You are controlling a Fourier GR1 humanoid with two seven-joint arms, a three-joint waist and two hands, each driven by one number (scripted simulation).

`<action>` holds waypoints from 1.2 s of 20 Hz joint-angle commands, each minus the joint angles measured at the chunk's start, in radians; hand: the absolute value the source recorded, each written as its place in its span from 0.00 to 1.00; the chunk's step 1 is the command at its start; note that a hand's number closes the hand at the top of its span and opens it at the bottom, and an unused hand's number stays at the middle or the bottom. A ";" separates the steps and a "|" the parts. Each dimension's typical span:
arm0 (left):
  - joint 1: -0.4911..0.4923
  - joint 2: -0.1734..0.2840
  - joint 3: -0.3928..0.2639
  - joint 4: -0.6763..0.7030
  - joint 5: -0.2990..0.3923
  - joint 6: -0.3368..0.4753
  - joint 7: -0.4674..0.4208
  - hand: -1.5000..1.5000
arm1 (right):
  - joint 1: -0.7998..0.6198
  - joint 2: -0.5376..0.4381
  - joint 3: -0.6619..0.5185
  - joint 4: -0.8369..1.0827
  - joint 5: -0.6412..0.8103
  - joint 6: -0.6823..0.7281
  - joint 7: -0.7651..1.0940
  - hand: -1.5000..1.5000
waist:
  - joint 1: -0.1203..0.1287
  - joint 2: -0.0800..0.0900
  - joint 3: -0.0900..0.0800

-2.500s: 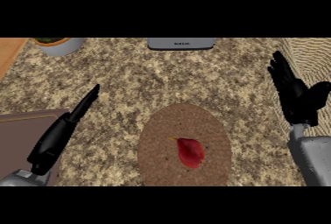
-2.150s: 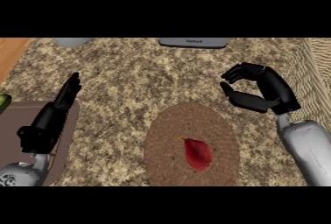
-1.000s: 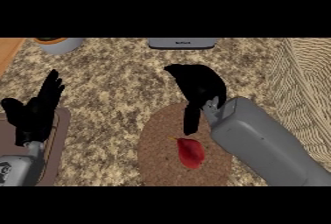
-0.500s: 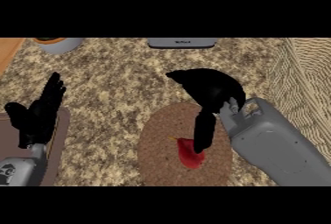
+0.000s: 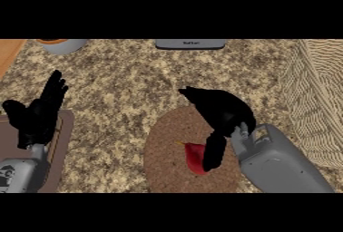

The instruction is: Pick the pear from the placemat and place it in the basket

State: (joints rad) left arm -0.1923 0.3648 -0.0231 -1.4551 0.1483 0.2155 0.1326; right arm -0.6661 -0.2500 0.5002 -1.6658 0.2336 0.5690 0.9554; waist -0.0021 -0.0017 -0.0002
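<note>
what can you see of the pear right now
The pear is red with a small yellowish tip at its upper left. It lies on its side on the round brown placemat, near the middle. Only its left part shows: the right robot hand hangs over it, and one dark finger points down across its right side, seeming to touch it. Whether the hand grips it cannot be told. The wicker basket stands apart, to the right.

We see only part of the red pear (image 5: pixel 195 157); our right hand (image 5: pixel 224 113) covers its right side, so we cannot tell whether the fingers touch it. The wicker basket (image 5: pixel 315 97) is cut off at the right edge.
</note>
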 commanded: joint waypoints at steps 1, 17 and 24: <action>-0.018 0.005 0.025 0.016 -0.007 -0.038 -0.004 0.50 | 0.096 0.037 0.023 0.001 0.103 -0.034 -0.013 0.00 | 0.002 0.001 0.000; 0.054 -0.053 0.080 -0.068 -0.068 -0.073 0.026 0.50 | 0.296 0.086 0.000 -0.039 0.369 -0.047 -0.288 0.00 | 0.004 0.001 0.000; -0.017 -0.073 0.101 -0.009 -0.113 -0.081 0.033 0.50 | 0.327 0.174 0.024 0.042 0.479 -0.094 -0.344 0.00 | 0.003 0.002 0.000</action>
State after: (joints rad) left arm -0.1898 0.2911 0.0579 -1.4710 0.0599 0.1395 0.1586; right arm -0.3571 -0.1130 0.5189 -1.6587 0.6599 0.4911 0.6498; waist 0.0008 -0.0003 0.0000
